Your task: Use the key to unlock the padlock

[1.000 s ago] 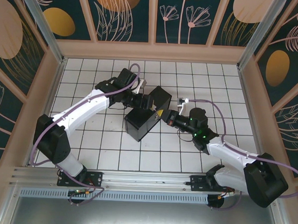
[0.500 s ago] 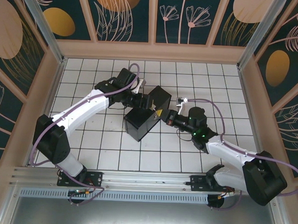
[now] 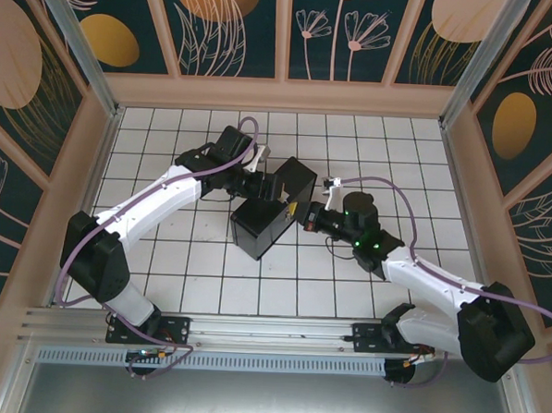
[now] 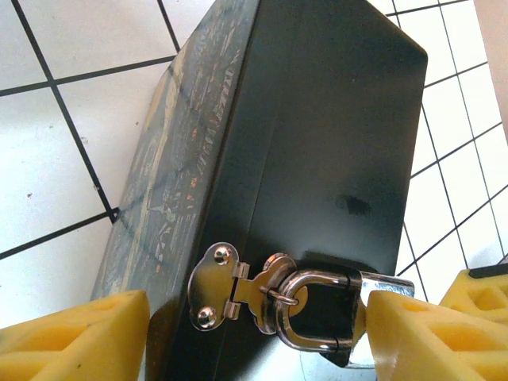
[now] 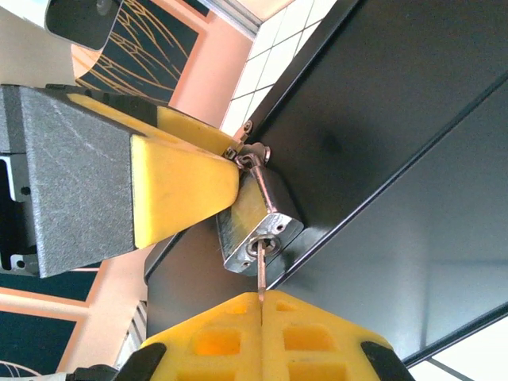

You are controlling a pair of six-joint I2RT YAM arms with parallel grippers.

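Observation:
The small silver padlock hangs by its shackle from the hasp on the black box. My left gripper straddles that edge of the box. Its right finger presses on the padlock body, and the other finger lies on the painted lid side. In the right wrist view the padlock shows its keyhole end. The thin key runs from the keyhole into my right gripper, which is shut on it. The left arm's yellow finger lies flat on the padlock's side. From above, both grippers meet at the box.
The box lies tilted on the white grid table. A wooden rim and patterned walls enclose the table. Open tiles lie on the near side and at the far right.
My right gripper has slid a little left and away from me, closer to the box. The left arm and box have stayed put.

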